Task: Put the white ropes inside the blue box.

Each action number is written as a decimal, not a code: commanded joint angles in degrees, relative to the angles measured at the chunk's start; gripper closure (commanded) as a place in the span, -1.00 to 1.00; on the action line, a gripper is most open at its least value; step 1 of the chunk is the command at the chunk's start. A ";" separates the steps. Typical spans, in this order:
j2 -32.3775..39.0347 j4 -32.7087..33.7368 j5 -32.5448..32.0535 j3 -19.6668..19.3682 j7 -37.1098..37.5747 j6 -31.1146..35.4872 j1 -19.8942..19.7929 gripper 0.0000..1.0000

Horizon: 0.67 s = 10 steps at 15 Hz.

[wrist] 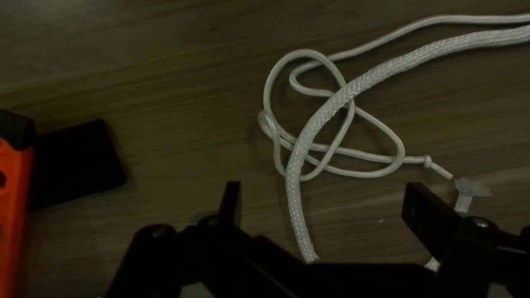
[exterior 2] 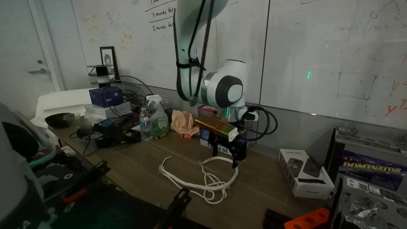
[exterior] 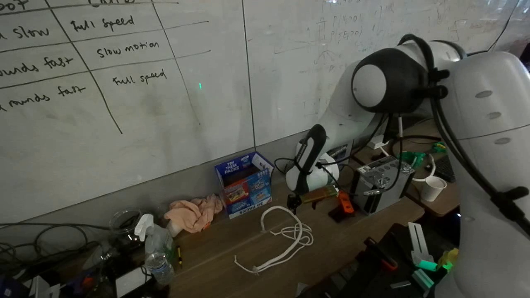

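A thick white rope [exterior: 301, 232] and a thin white rope lie on the wooden table. In an exterior view the thick rope [exterior 2: 190, 184] forms a wide curve, and the thin rope [exterior 2: 210, 202] is looped beneath it. In the wrist view the thick rope [wrist: 304, 136] crosses over the thin rope's loops [wrist: 364, 155]. The blue box [exterior: 247, 194], open at the top, stands against the wall; it is partly hidden behind my gripper in an exterior view [exterior 2: 205, 135]. My gripper [wrist: 323, 186] is open and empty above the ropes, and the thick rope shows between its fingertips.
A peach cloth [exterior: 194, 213] lies beside the box, with a spray bottle [exterior 2: 158, 117] and a water bottle [exterior 2: 145, 125] further along. An orange tool [wrist: 14, 198] and a black block [wrist: 76, 161] lie near the ropes. A white carton [exterior 2: 305, 175] stands near the wall.
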 commanded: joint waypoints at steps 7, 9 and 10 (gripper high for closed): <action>10.98 12.34 1.50 1.65 -11.59 -0.17 -4.09 -1.00; 12.10 12.81 1.39 1.49 -12.41 -0.32 -4.04 -1.00; 12.59 12.93 1.43 1.60 -12.75 -0.35 -4.11 -1.00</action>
